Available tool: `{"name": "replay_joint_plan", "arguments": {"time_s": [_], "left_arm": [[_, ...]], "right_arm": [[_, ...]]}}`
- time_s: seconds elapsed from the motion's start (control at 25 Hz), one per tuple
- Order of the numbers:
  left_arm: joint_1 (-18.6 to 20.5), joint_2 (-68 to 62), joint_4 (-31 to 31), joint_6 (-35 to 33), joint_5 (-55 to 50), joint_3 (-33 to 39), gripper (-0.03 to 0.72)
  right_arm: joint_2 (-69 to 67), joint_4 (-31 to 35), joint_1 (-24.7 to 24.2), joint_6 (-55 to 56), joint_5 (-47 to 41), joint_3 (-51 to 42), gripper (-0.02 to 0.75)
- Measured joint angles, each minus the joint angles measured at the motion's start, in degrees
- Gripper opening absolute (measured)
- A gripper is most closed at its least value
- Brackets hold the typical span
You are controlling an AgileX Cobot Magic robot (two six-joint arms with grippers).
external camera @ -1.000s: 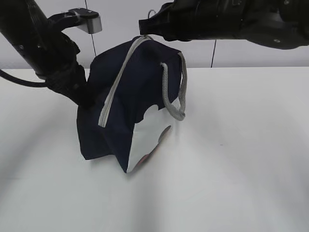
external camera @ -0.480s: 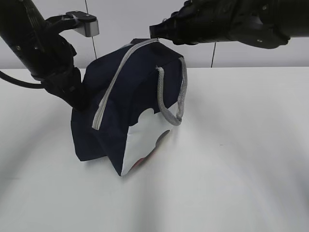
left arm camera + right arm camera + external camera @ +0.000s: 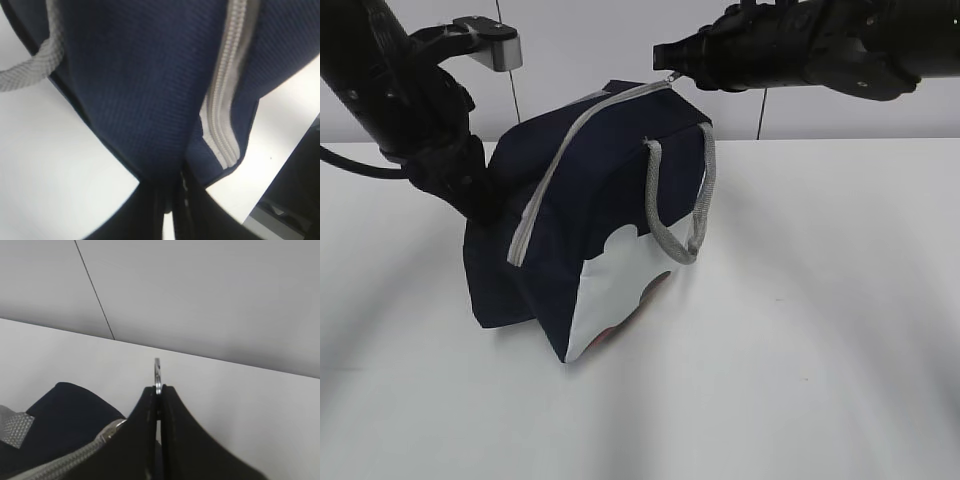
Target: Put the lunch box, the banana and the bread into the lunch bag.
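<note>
The boxy navy-blue fabric lunch bag (image 3: 585,215) sits left of centre on the white table (image 3: 820,330), leaning to the left, its grey zipper band (image 3: 560,165) running from the upper right corner down its near left face. A grey webbing handle (image 3: 685,200) loops down its right side, and a pale silvery panel (image 3: 610,290) shows at its near lower corner.

The left gripper (image 3: 172,200) comes in from the far left, its fingers pressed together on a pinch of the bag's navy fabric at the left edge, just beside the lower end of the zipper band. The right gripper (image 3: 158,392) reaches in from the upper right, its 2 fingers tight together on a small metal zipper pull ring (image 3: 157,371) at the bag's top right corner. The zipper looks closed along the stretch in view.
</note>
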State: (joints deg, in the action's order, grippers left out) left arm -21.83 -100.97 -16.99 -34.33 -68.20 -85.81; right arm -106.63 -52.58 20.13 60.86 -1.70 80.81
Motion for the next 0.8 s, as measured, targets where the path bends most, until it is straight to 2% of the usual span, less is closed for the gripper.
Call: {"name": "replay_joint_plan", "arguments": {"time_s": [0.16, 0.24, 0.32, 0.48, 0.56, 0.8], "left_arm": [[0.0, 0.2, 0.35, 4.41, -0.26, 0.0, 0.016], [0.0, 0.48, 0.59, 7.4, -0.62, -0.23, 0.054], [0.0, 0.46, 0.92, 9.89, -1.56, -1.84, 0.121], [0.0, 0.46, 1.04, 13.28, -2.11, -6.3, 0.312], [0.0, 0.46, 1.04, 13.8, -2.11, -8.41, 0.372], [0.0, 0.22, 0.21, 14.15, -2.16, -13.67, 0.411]], "right_arm": [[0.0, -0.14, 0.25, 3.85, 0.91, 0.0, -0.001], [0.0, -0.14, 1.02, 4.85, 0.91, 0.0, -0.001], [0.0, -0.14, 1.88, 6.03, 1.02, 0.0, -0.001], [0.0, -0.27, 2.89, 10.15, 2.81, 0.0, -0.001], [0.0, -0.7, 3.03, 12.55, 4.04, 0.0, -0.001], [0.0, -6.94, 3.03, 21.97, 6.67, 0.0, -0.001]]}}
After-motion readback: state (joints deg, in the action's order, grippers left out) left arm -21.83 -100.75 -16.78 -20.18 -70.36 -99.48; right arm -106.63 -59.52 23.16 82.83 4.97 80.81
